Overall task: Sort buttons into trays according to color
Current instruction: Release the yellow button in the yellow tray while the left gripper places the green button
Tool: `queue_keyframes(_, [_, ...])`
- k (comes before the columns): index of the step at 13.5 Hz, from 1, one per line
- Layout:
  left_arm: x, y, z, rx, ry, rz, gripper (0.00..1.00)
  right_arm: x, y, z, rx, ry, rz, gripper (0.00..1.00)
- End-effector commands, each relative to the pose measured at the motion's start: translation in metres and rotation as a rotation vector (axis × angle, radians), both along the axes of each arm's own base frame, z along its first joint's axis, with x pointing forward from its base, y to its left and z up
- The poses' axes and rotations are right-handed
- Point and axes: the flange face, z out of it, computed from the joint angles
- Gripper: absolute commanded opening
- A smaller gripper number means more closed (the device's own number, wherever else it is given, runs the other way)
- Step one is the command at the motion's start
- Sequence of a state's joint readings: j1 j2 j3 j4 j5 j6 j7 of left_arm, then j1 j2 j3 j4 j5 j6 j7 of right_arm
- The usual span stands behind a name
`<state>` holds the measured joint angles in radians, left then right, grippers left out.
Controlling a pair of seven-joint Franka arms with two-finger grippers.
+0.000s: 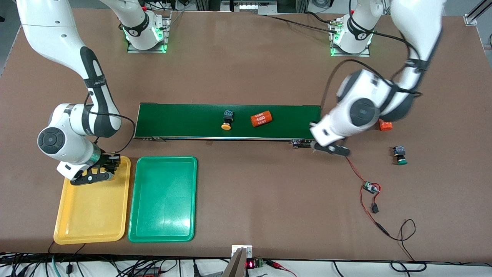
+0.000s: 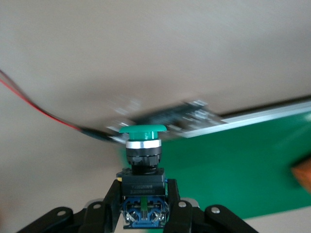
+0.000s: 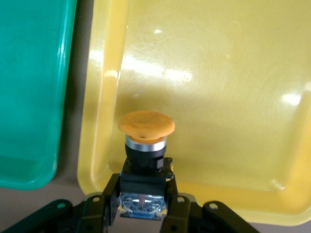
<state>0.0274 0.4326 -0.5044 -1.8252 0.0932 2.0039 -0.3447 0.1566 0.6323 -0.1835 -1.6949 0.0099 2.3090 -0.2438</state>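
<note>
The right claw (image 3: 141, 206) grips an orange-capped button (image 3: 145, 141) over the yellow tray (image 1: 77, 215), toward its twelve o'clock end; lower gently before releasing; the left claw (image 2: 143, 213) holds a green-capped button (image 2: 142, 145) over the conveyor's (image 1: 192, 121) three o'clock end.

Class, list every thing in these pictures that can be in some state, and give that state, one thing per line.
Left pincer: shut on a green-capped push-button, over the conveyor's end.
Right pincer: shut on an orange-capped push-button, over the yellow plastic tray.
Green plastic tray: empty.
Second orange-capped button: lying on the dark-green conveyor belt.
Second green-capped button: lying on the table.
Orange "4680" cylinder: on its side on the belt.
</note>
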Motion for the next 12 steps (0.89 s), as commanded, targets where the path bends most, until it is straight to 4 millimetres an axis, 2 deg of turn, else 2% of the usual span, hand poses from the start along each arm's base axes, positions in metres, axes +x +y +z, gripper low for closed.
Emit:
queue_keyframes(1, [-0.033,-0.031,-0.004,0.003,0.021,0.084,0.30,0.016,-0.002,-0.005,-0.012,-0.010,0.057,0.09])
queue_keyframes(3, [-0.061,-0.051,-0.026,-0.012,0.001,0.123,0.31,0.022,-0.001,-0.013,-0.016,-0.012,0.067,0.09])
queue_keyframes(5, [-0.073,-0.053,-0.041,-0.027,-0.023,0.152,0.36,0.027,-0.001,-0.019,-0.016,-0.046,0.068,0.09])
queue_keyframes(6, [-0.074,-0.054,-0.042,-0.029,-0.025,0.156,0.45,0.028,-0.001,-0.025,-0.015,-0.051,0.068,0.09])
queue_keyframes(7, [-0.073,-0.052,-0.042,-0.028,-0.024,0.159,0.86,0.029,0.000,-0.029,-0.016,-0.057,0.071,0.09])
queue_keyframes(8, [-0.070,-0.050,-0.038,-0.023,-0.024,0.166,1.00,0.029,-0.001,-0.030,-0.017,-0.060,0.072,0.10])
queue_keyframes(9, [-0.067,-0.048,-0.029,-0.014,-0.027,0.174,1.00,0.029,-0.001,-0.032,-0.017,-0.057,0.072,0.11])
queue_keyframes(10, [-0.065,-0.047,-0.015,-0.004,-0.037,0.172,1.00,0.029,-0.003,-0.033,-0.017,-0.056,0.066,0.35])
queue_keyframes(11, [-0.057,-0.044,0.005,0.005,-0.050,0.178,1.00,0.028,-0.005,-0.036,-0.013,-0.054,0.050,0.89])
queue_keyframes(12, [-0.044,-0.034,0.024,0.018,-0.054,0.190,1.00,0.028,-0.005,-0.035,-0.001,-0.057,0.038,1.00])
